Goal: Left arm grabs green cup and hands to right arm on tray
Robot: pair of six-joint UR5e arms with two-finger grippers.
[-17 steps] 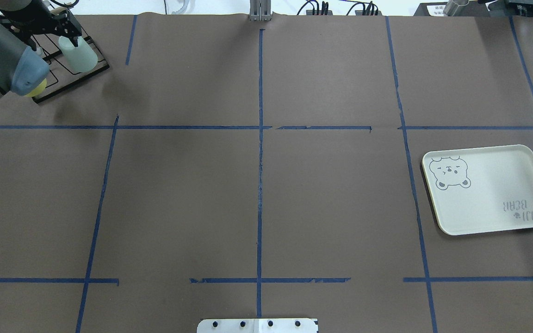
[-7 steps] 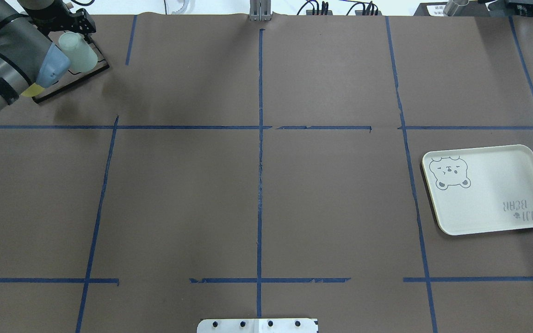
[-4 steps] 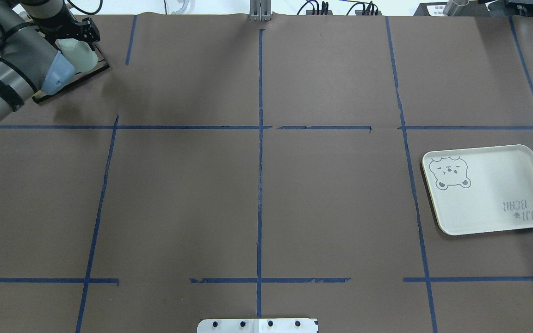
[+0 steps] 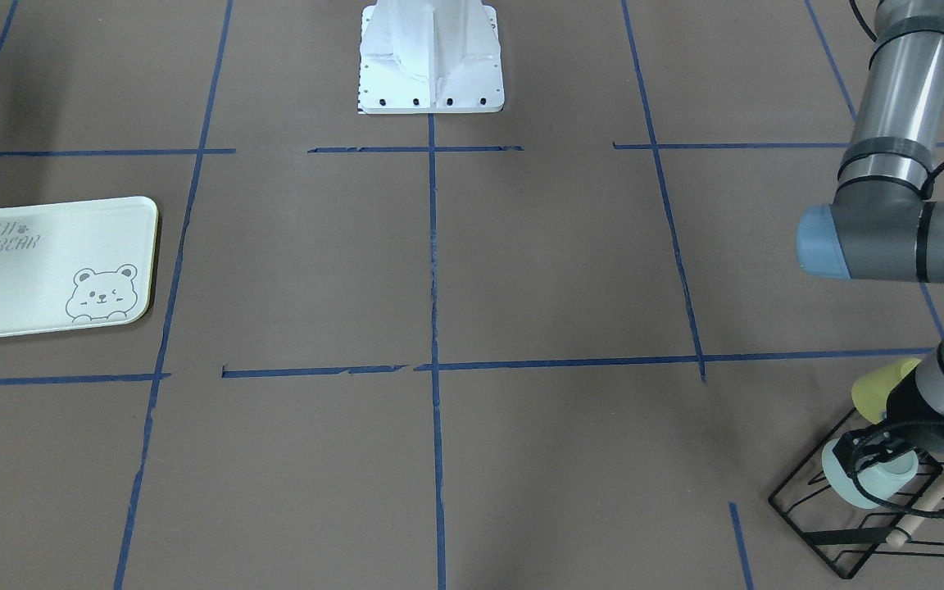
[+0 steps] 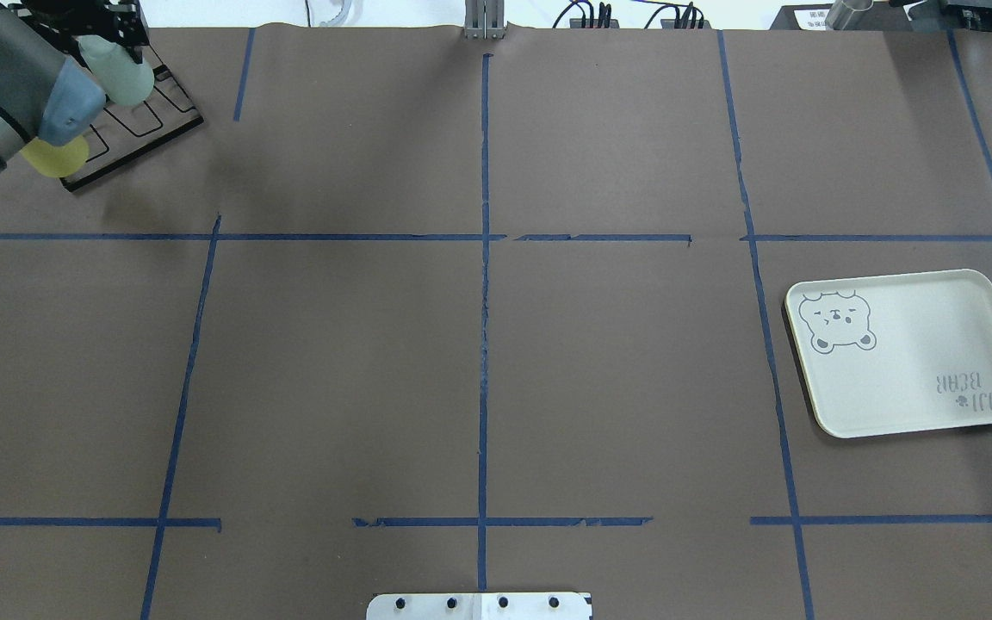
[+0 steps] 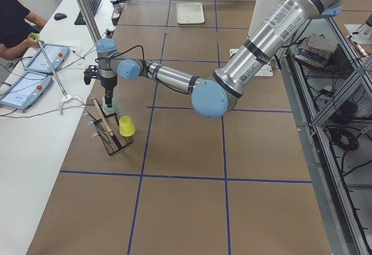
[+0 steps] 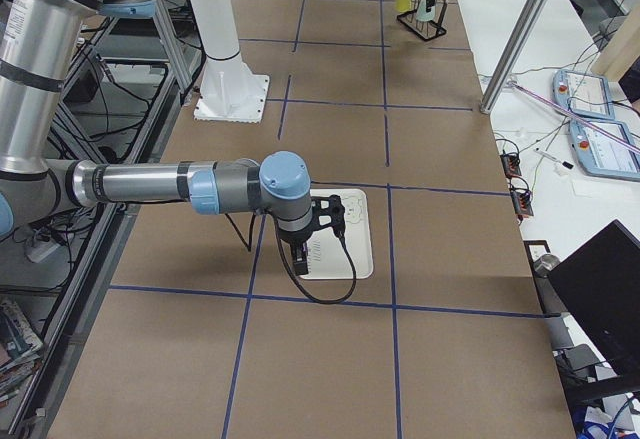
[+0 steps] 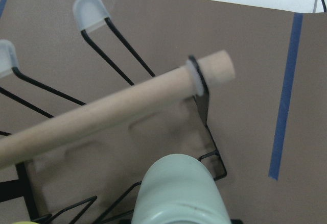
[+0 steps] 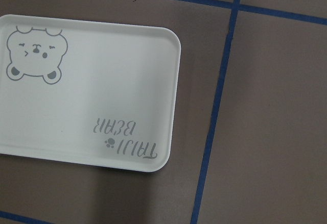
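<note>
My left gripper [image 5: 106,41] is shut on the pale green cup [image 5: 124,77] at the table's far left corner and holds it over the black wire rack [image 5: 139,120]. The front view shows the black fingers [image 4: 849,453] round the cup [image 4: 857,490]. In the left wrist view the cup [image 8: 179,193] sits at the bottom middle, beside the rack's wooden dowel [image 8: 112,113]. The cream tray [image 5: 909,353] with the bear drawing lies at the right, with nothing on it. My right gripper [image 7: 322,227] hovers over the tray [image 7: 350,259]; I cannot tell whether it is open.
A yellow cup [image 5: 55,157] hangs on the rack's near end, partly under my left arm's wrist; it also shows in the front view [image 4: 880,390]. Blue tape lines divide the brown table. The robot's white base plate [image 5: 479,606] is at the near edge.
My left gripper has moved the green cup up and away from its place on the rack, toward the far left corner. The arm's wrist has shifted and uncovered the yellow cup.
</note>
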